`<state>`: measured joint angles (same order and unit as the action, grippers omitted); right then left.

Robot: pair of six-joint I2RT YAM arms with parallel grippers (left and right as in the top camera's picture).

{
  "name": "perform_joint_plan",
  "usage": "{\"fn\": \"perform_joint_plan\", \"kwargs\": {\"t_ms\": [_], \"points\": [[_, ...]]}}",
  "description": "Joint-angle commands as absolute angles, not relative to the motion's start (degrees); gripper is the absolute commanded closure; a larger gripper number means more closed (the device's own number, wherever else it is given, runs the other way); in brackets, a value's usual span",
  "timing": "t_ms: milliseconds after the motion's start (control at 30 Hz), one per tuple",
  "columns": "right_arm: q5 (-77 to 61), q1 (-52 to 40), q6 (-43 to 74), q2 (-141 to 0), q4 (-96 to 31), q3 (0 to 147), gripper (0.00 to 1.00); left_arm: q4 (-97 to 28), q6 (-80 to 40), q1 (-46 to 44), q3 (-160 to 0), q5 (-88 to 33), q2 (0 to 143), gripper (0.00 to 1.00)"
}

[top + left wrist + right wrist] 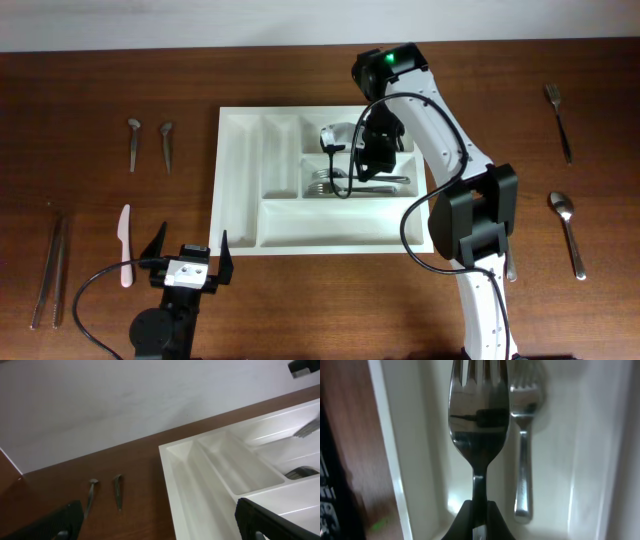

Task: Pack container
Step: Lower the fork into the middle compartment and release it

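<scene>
Left gripper (190, 248): raised over the near edge of the table, in front of the container's left corner; fingers spread wide, nothing between them.
Metal tongs (50, 265): flat on the table at the far left, lengthwise.
White plastic knife (125, 245): just right of the tongs, left of the left gripper.
Small spoons (134, 143) (167, 145): two, side by side but apart, on the wood beyond the knife and left of the container.
Container (232, 180): white five-compartment cutlery tray, mid-table; its two narrow upright compartments on the left hold nothing.
Right gripper (479, 522): over a long horizontal compartment in the tray's right half, fingers pinched tight on a fork handle.
Held fork (479, 425): gripped partway up the handle, nearer the neck, tines pointing away from the wrist camera, above the compartment floor.
Lying fork (522, 450): inside that compartment, just beside the held fork and parallel to it.
Fork (558, 120): on the table, far right, at the back.
Spoon (566, 230): far right, nearer than that fork.
</scene>
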<state>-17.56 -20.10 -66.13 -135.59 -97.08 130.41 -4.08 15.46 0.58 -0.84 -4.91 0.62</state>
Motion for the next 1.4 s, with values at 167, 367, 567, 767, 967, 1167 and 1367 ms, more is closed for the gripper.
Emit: {"fn": "perform_joint_plan", "kwargs": {"t_ms": [167,367,567,767,967,1167,1367], "points": [[-20.4,-19.84,-71.81,-133.8,-96.16,129.91,0.96,-4.25,15.92,0.91,-0.49,-4.71,0.3,0.01],[-20.38,-18.65,-71.79,-135.26,-95.07,129.88,0.96,-4.25,15.94,0.91,-0.49,-4.71,0.3,0.01],[-20.4,-17.19,-71.79,-135.46,-94.59,129.34,0.95,-4.25,15.94,0.91,-0.49,-4.71,0.3,0.01],[-20.38,-16.36,-71.77,-135.48,-92.62,126.21,0.95,-4.25,15.92,0.91,-0.49,-4.71,0.3,0.01],[-20.4,-16.43,-71.75,-135.48,-90.78,124.62,0.94,-4.25,15.92,0.91,-0.49,-4.71,0.3,0.01],[-21.21,-16.47,-71.72,-135.48,-89.71,124.2,0.9,-4.25,15.94,0.91,-0.49,-4.71,0.3,0.01],[-21.3,-16.47,-71.53,-135.5,-88.44,122.61,0.9,-4.25,15.92,0.91,-0.49,-4.71,0.3,0.01]]}}
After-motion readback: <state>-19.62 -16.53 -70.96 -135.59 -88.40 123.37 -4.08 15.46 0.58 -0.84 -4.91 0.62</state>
